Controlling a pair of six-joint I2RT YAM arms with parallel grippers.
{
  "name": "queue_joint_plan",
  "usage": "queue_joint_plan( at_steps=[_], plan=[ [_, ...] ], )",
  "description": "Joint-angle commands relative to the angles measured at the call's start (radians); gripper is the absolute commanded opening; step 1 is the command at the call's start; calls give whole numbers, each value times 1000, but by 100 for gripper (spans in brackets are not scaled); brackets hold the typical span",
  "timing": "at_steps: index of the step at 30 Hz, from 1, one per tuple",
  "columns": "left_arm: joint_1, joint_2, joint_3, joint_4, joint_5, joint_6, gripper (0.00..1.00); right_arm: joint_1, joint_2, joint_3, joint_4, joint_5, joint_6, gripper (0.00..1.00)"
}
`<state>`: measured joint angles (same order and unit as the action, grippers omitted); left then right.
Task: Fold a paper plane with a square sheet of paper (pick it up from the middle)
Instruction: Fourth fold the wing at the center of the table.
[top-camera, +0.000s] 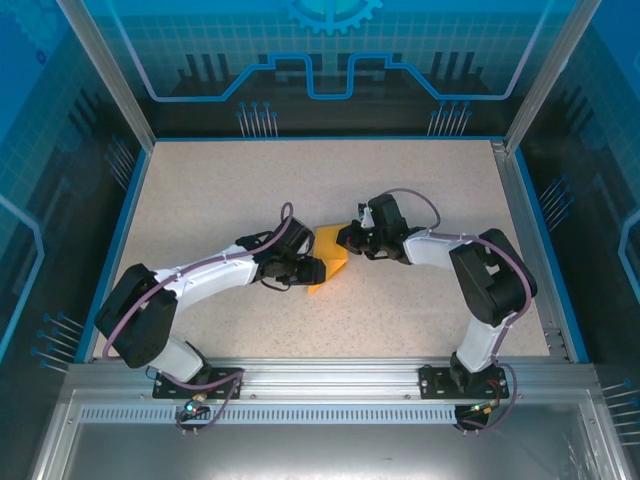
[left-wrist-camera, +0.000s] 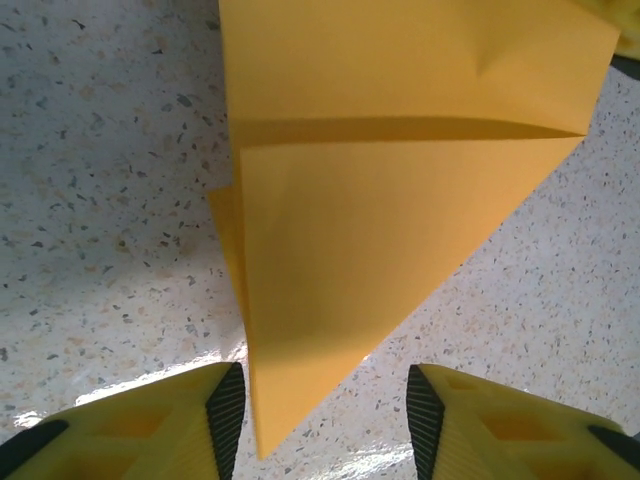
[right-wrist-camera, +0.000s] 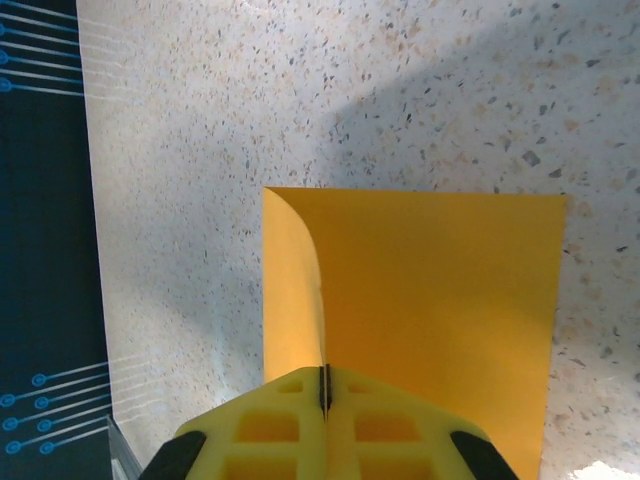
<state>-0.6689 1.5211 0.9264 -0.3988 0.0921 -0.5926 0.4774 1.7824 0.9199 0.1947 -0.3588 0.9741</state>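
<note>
The orange-yellow sheet of paper (top-camera: 331, 256) lies mid-table, folded into a pointed wedge with a crease across it. My left gripper (top-camera: 313, 271) is open at the wedge's near-left tip. In the left wrist view the paper (left-wrist-camera: 400, 200) tapers to a point between the spread fingers (left-wrist-camera: 226, 412), and the gripper (left-wrist-camera: 320, 405) grips nothing. My right gripper (top-camera: 349, 238) sits at the paper's far-right side. In the right wrist view its jaws (right-wrist-camera: 324, 378) are shut on a raised, curled flap of the paper (right-wrist-camera: 440, 300).
The speckled tabletop (top-camera: 220, 190) is bordered by a blue rim (top-camera: 128, 205) and metal frame posts (top-camera: 105, 70). Both arms reach in from the near edge and meet over the paper. Bare surface lies all around them.
</note>
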Motion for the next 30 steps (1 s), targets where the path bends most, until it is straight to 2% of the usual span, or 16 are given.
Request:
queue_joint_plan(
  at_steps=[1, 7, 14, 18, 22, 30],
  plan=[
    [-6, -6, -11, -3, -39, 4, 52, 0, 9, 18, -17, 22, 76, 0],
    [-8, -16, -7, 1, -43, 35, 55, -5, 37, 51, -53, -1, 41, 4],
    [-27, 33, 31, -21, -49, 79, 56, -16, 83, 128, -110, -114, -55, 18],
    [-61, 60, 72, -56, -93, 91, 56, -19, 127, 173, -126, -190, -78, 20],
    [-81, 77, 73, -57, -112, 70, 57, -19, 152, 198, -157, -219, -100, 22],
    [-148, 156, 99, -76, -231, -48, 57, -24, 170, 230, -207, -241, -132, 21]
  ],
)
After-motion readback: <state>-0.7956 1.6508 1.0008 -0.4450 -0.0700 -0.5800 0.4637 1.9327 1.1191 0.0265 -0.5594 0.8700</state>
